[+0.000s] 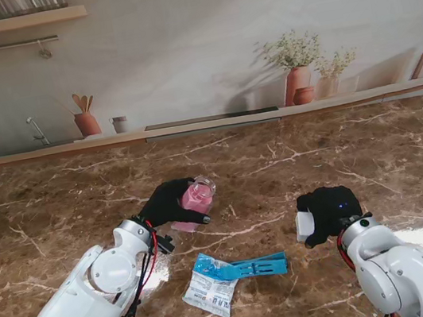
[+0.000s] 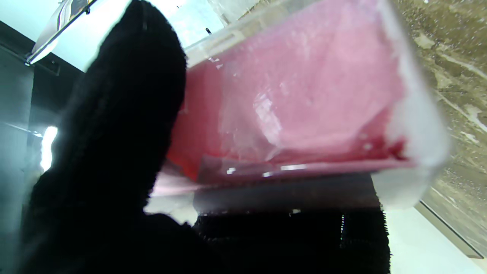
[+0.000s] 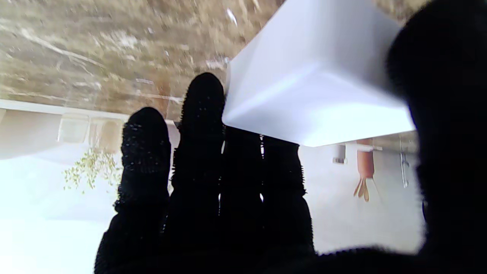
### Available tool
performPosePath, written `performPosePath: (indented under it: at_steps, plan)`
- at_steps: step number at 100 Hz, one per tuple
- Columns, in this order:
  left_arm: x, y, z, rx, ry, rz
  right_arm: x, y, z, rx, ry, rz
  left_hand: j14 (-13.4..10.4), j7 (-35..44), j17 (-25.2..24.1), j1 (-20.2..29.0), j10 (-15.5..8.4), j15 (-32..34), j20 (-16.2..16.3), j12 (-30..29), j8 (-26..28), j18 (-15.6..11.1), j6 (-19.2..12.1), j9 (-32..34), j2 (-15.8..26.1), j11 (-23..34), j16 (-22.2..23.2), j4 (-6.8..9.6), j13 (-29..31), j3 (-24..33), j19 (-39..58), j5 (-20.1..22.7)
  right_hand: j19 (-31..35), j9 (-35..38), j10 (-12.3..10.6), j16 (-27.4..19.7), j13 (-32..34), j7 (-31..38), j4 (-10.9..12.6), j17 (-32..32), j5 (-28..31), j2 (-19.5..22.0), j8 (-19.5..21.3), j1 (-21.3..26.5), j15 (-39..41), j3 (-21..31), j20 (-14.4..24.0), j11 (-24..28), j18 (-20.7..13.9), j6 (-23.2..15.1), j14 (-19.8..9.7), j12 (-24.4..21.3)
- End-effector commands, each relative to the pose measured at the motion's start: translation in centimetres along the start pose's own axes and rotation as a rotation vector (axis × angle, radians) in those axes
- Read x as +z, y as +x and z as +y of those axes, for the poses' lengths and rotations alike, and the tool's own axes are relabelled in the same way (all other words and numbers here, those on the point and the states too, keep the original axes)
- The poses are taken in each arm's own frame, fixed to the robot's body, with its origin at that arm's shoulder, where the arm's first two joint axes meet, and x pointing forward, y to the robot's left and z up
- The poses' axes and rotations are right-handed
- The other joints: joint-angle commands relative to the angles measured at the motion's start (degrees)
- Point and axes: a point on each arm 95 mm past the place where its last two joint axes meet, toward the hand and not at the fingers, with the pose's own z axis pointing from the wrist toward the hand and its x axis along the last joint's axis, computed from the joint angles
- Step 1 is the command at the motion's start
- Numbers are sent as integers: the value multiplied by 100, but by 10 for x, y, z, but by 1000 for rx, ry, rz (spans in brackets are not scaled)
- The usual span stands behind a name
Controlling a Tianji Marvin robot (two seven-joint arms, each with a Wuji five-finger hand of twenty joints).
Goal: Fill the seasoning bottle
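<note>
While the left hand (image 1: 169, 204) is gripping the pink-filled seasoning bottle (image 1: 197, 197), the right hand (image 1: 329, 212), at four o'clock from it, is holding a white piece (image 1: 305, 226), probably the cap; capping seems next, needing alignment.

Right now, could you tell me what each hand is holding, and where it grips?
The left hand grips the clear bottle of pink seasoning around its sides. The right hand holds a white cap by its sides.
</note>
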Motion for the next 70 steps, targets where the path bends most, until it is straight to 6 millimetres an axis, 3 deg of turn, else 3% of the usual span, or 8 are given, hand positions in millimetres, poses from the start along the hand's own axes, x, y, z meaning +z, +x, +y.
performPosePath:
  at_steps: [1, 26, 28, 32, 70]
  plan:
    - [2, 7, 1, 5, 1, 27, 0, 4, 14, 32, -28, 11, -261, 1366, -48, 1580, -344, 1505, 195, 216, 574, -382, -1183, 344, 2702, 393, 488, -78, 721, 1317, 402, 898, 242, 720, -543, 118, 331, 1183, 224, 92, 355, 640, 196, 1066, 198, 1011, -87, 606, 85, -968, -224, 394]
    - [5, 21, 11, 71, -3, 103, 8, 20, 48, 175, -128, 45, -236, 1660, -138, 1587, -611, 1243, 96, 308, 1298, -544, -1224, 355, 2181, 196, 465, -64, 499, 2027, 230, 1123, 211, 625, -458, 71, 260, 1058, 255, 38, 291, 763, 92, 1007, 78, 995, -105, 428, 111, -835, -176, 238]
    - [5, 22, 11, 79, -5, 109, 9, 21, 51, 190, -133, 49, -388, 1667, -146, 1572, -642, 1238, 86, 303, 1335, -560, -1237, 348, 2145, 196, 525, -64, 527, 2090, 219, 1171, 208, 617, -450, 69, 253, 1041, 261, 35, 284, 774, 80, 1007, 70, 999, -107, 410, 111, -817, -175, 218]
    - [5, 24, 11, 92, -10, 121, 10, 25, 55, 221, -147, 56, -443, 1662, -154, 1535, -688, 1070, 59, 293, 1410, -577, -1243, 343, 2110, 215, 700, -82, 564, 2181, 195, 1224, 206, 634, -430, 66, 256, 1026, 273, 31, 295, 798, 61, 1023, 57, 998, -109, 386, 111, -792, -162, 176]
    - [5, 36, 21, 179, -5, 193, 16, 50, 79, 419, -199, 153, -452, 1738, -133, 1500, -781, 956, 51, 311, 1519, -646, -1319, 394, 2109, 280, 778, -103, 604, 2204, 221, 1273, 212, 617, -374, 80, 234, 1082, 295, 15, 268, 887, -4, 1042, 37, 926, -113, 377, 144, -734, -111, 143]
